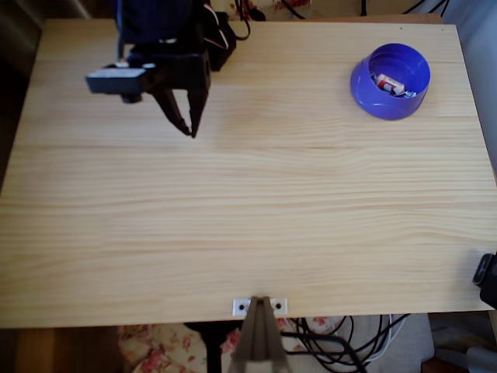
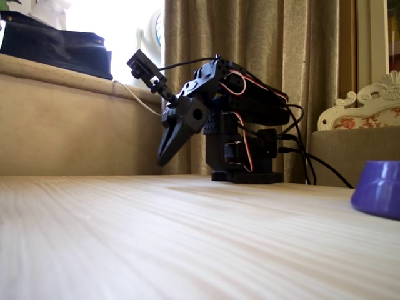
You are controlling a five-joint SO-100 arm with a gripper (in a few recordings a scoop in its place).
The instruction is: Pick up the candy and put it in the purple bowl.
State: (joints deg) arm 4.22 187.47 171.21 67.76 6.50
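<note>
Inside the purple bowl point(image 1: 361, 81), at the far right of the bench point(image 1: 248, 225) in the overhead view, lies the candy point(image 1: 390, 84): a slim white wrapped sweet with a red mark, resting on the bowl's floor a little right of centre. The tall, smooth sides keep it from rolling out, so judging by how things lie, the task looks complete.

Well apart from the bowl, at the far left, the end effector point(image 1: 189, 124) hangs above bare wood with nothing between its fingers. From above, the two dark fingers converge until their tips nearly meet, with a slim wedge of gap higher up; I read them as together, or all but. The fixed view shows the arm folded back over its base, the end effector point(image 2: 167, 149) pointing down and clear of the bench surface. This looks like a rest pose, tucked away from the bowl so it cannot knock it.

From the low fixed view the purple bowl point(image 2: 378, 194) shows at the right edge, its contents hidden by the wall.
</note>
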